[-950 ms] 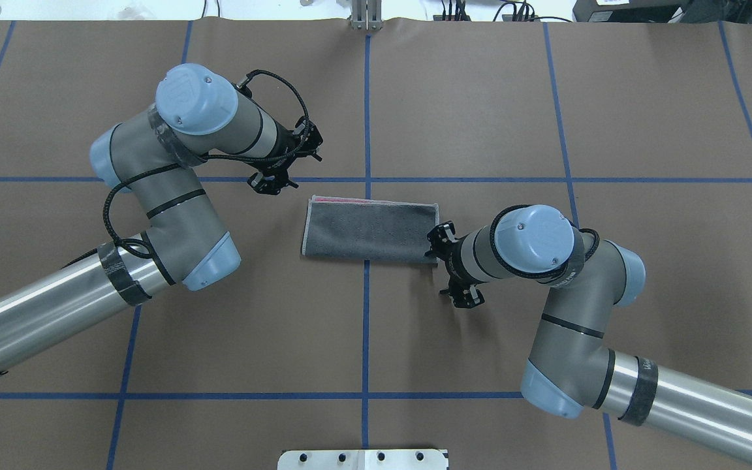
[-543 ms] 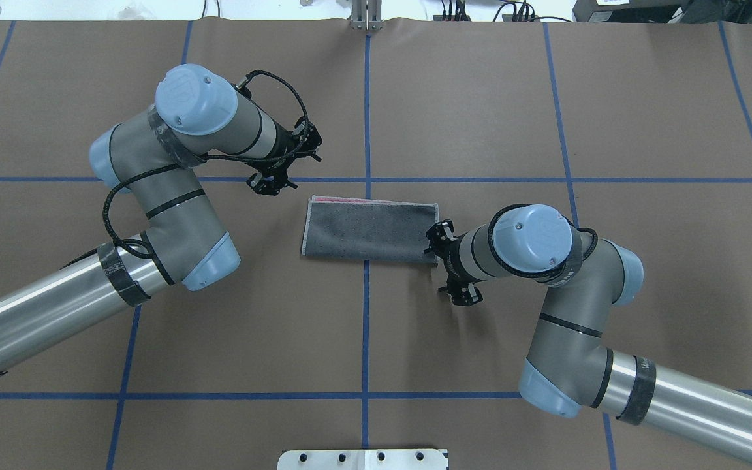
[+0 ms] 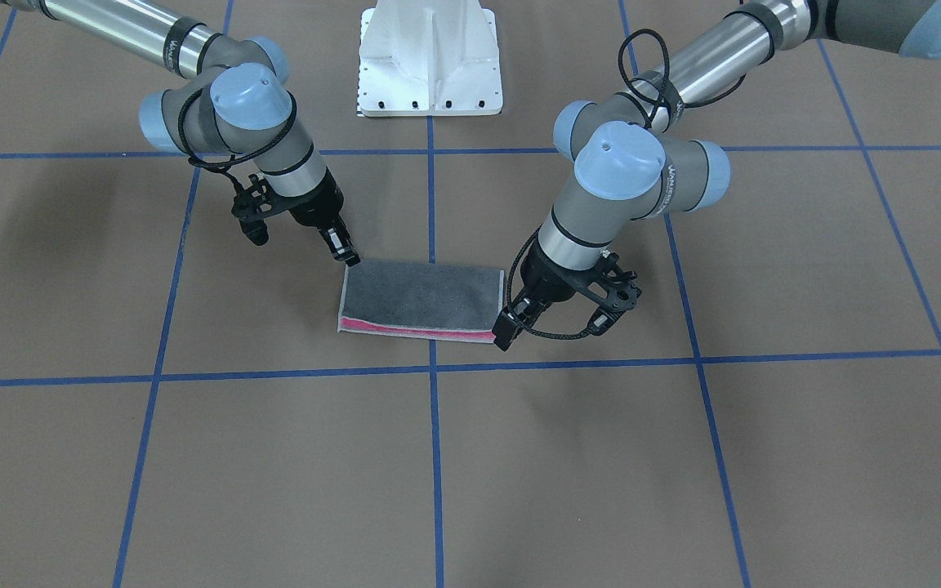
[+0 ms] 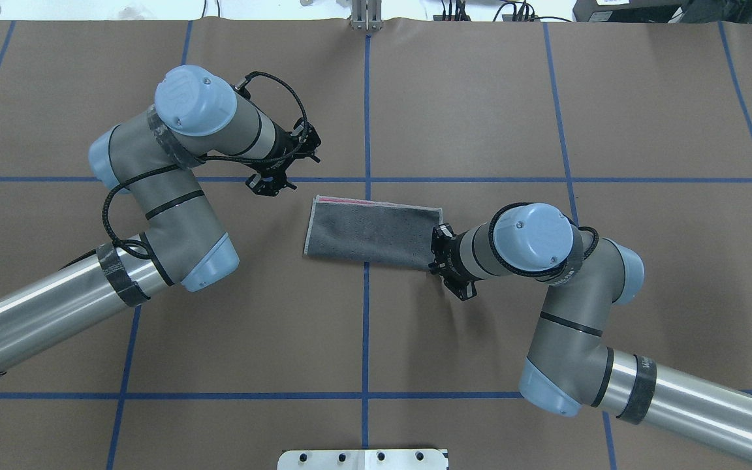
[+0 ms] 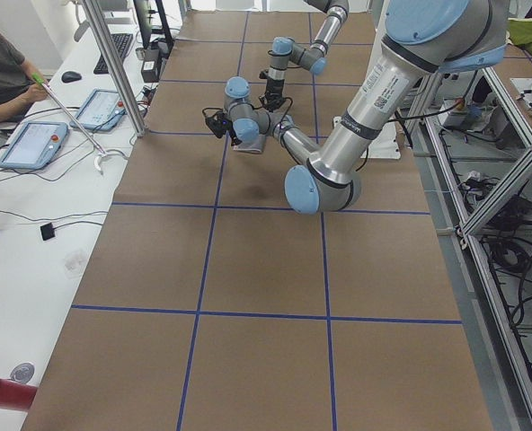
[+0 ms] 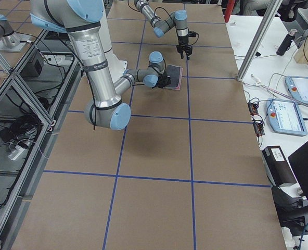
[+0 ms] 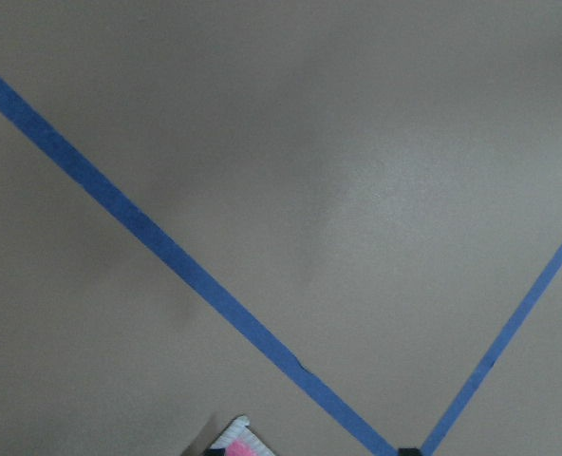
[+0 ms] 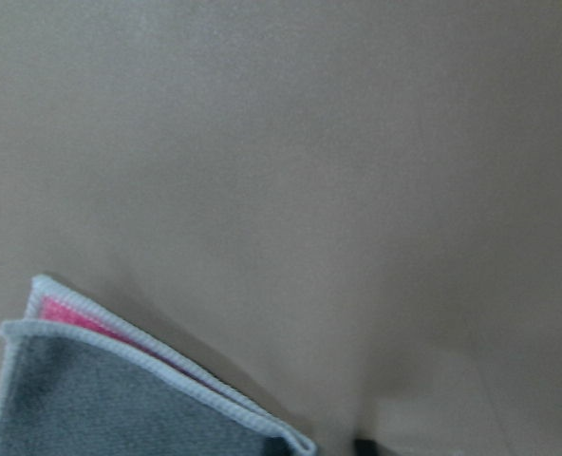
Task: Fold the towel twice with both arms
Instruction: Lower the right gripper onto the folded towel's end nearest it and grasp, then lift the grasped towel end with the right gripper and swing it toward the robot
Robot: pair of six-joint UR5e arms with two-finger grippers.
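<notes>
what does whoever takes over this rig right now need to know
Left gripper: low beside the towel, at its far left corner; partly open.
Right gripper: at its near right corner; grip unclear.
The towel lies flat mid-table, folded once, grey up, pink edge showing.
Done: first fold. Left: second fold.

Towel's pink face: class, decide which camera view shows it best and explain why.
Exterior front-facing: the towel shows a pink strip along its whole near edge. Overhead gives only a sliver; the right wrist-mounted one corner; the left wrist-mounted a speck; side views show it tiny.
</notes>
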